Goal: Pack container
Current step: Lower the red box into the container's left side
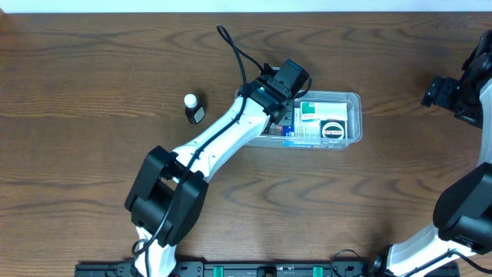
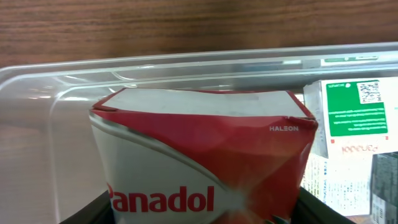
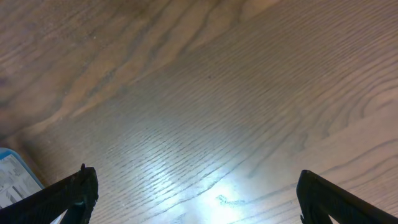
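Observation:
The container [image 1: 352, 98] is a clear shallow tub right of the table's middle; its wall [image 2: 56, 99] fills the left wrist view. It holds a white and green box [image 1: 311, 109], also in the left wrist view [image 2: 354, 106], and a box with a round dark label [image 1: 333, 129]. My left gripper [image 1: 283, 117] is at the tub's left end, shut on a red and white Panadol box [image 2: 199, 143], fingers on both sides [image 2: 202, 214]. The box is inside the tub's walls. My right gripper [image 3: 196, 193] is open and empty over bare wood at the far right [image 1: 442, 92].
A small dark bottle with a white cap [image 1: 192, 108] lies on the table left of the tub. A blue and white printed edge [image 3: 12, 177] shows at the left border of the right wrist view. The table is dark wood [image 1: 92, 138].

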